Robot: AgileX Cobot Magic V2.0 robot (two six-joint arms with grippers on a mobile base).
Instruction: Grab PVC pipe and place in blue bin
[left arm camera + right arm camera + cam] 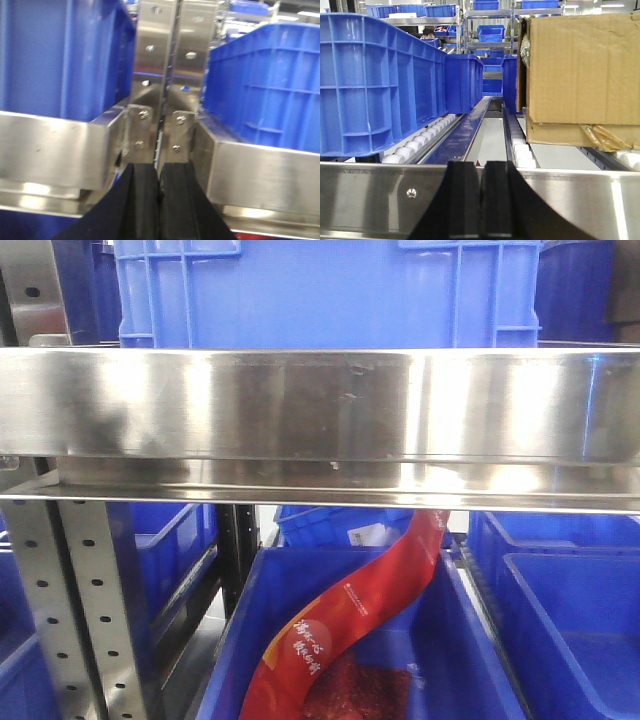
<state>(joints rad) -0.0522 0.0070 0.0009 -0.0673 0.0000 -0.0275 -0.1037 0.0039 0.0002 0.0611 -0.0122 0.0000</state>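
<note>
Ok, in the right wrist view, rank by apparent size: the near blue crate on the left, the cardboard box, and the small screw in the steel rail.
1. Blue crate, though it sits nearer the camera
2. Cardboard box
3. Screw

This is a warehouse or factory storeroom: stainless steel racking (320,405) carries blue plastic bins (320,290), with more bins below it, roller tracks (425,137) run along its shelves, and a cardboard box (582,70) sits beside them.
</note>
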